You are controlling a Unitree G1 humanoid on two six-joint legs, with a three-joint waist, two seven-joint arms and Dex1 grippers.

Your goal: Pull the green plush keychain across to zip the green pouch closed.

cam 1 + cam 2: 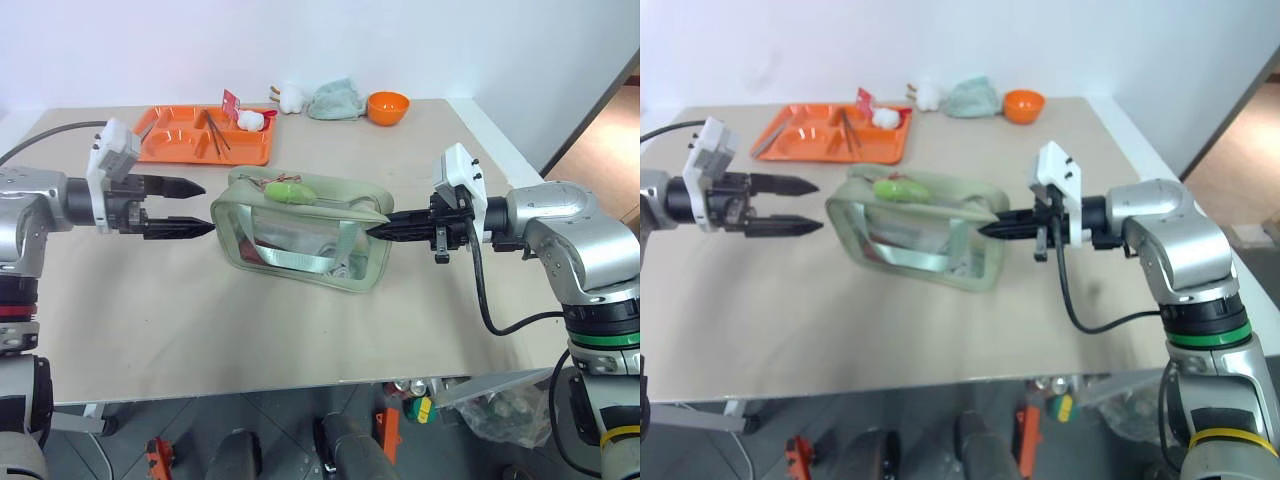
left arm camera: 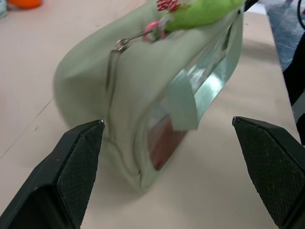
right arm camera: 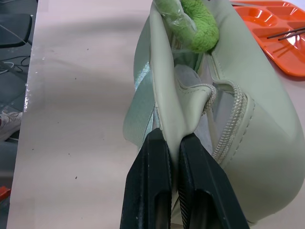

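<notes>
The big pale green pouch (image 1: pixel 300 230) lies on the counter (image 1: pixel 150 310) between the two tools, with its long side and its zip running from one tool to the other. The right tool (image 1: pixel 378 231) is pinched tight on the pouch's cloth edge at its end, and the left tool (image 1: pixel 205 208) waits just off the other end with its fingers wide apart and nothing in them. The small fuzzy lime keychain (image 1: pixel 291 190) sits on top of the pouch, a bit nearer the left tool, so that arm looks best placed to grab it and pull it along the zip, which gapes open by the right tool.
</notes>
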